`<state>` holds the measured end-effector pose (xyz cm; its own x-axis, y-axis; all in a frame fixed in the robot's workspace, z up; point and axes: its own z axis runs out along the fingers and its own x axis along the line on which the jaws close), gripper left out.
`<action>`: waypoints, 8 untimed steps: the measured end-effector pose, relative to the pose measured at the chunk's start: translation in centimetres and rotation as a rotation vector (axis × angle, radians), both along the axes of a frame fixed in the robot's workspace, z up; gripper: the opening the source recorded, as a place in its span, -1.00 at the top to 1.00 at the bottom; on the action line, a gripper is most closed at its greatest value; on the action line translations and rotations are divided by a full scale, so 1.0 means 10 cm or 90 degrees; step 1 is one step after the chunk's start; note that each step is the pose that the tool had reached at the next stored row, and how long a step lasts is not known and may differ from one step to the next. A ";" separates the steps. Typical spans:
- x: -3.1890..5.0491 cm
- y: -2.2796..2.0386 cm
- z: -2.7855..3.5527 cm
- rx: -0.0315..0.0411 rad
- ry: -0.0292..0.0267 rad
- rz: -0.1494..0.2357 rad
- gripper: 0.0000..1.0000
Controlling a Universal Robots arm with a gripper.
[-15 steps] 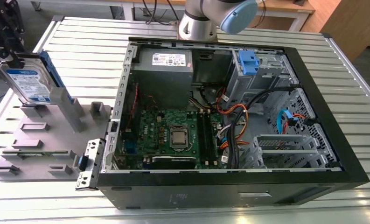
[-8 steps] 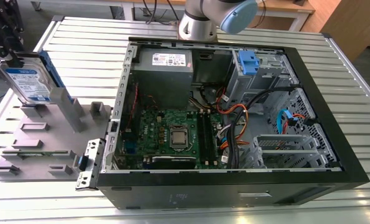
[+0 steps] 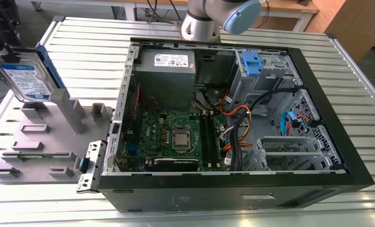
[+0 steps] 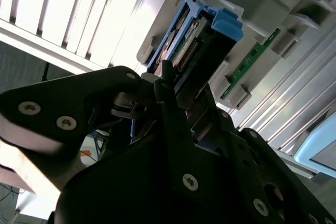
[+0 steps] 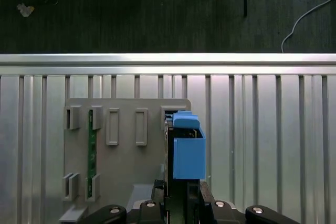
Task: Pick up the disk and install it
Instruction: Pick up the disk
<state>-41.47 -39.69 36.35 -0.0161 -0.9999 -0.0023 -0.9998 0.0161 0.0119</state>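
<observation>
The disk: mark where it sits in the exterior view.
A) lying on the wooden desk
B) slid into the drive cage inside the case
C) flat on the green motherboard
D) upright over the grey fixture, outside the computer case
D: the disk stands upright above the grey fixture at the exterior view's left, outside the open computer case.

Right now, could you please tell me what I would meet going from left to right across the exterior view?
Disk → green motherboard → blue plastic tab → grey metal cage.
</observation>
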 end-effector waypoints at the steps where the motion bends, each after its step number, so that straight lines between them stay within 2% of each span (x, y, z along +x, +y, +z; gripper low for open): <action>1: 0.000 0.000 0.015 0.0000 0.0000 0.000 0.31; 8: 0.000 0.000 0.025 0.0001 0.0000 0.000 0.31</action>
<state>-41.47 -39.69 36.60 -0.0161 -0.9999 -0.0024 -0.9998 0.0161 0.0119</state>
